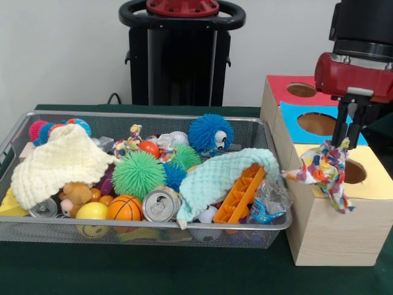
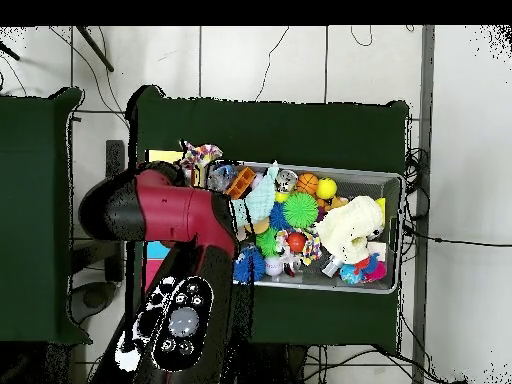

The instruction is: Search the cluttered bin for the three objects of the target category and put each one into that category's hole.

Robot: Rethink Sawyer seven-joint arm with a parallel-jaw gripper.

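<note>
My gripper (image 1: 346, 142) hangs over the wooden sorting box (image 1: 325, 233) at the right, shut on a multicoloured patterned cloth (image 1: 325, 172). The cloth dangles over the box's front-left edge, just left of the hole (image 1: 354, 172) in the yellow panel. In the overhead view the cloth (image 2: 198, 155) shows beside the red arm (image 2: 165, 205), which hides the gripper. In the wire bin (image 1: 18, 132) a cream cloth (image 1: 61, 161) lies at the left and a mint cloth (image 1: 215, 175) is draped over an orange tray (image 1: 242, 196).
The box also has a blue panel hole (image 1: 316, 123) and a red panel hole (image 1: 301, 90) behind the yellow one. The bin holds spiky balls (image 1: 136, 174), a small basketball (image 1: 124, 208), a can (image 1: 159, 204), a crumpled bottle (image 1: 267, 203) and several other toys.
</note>
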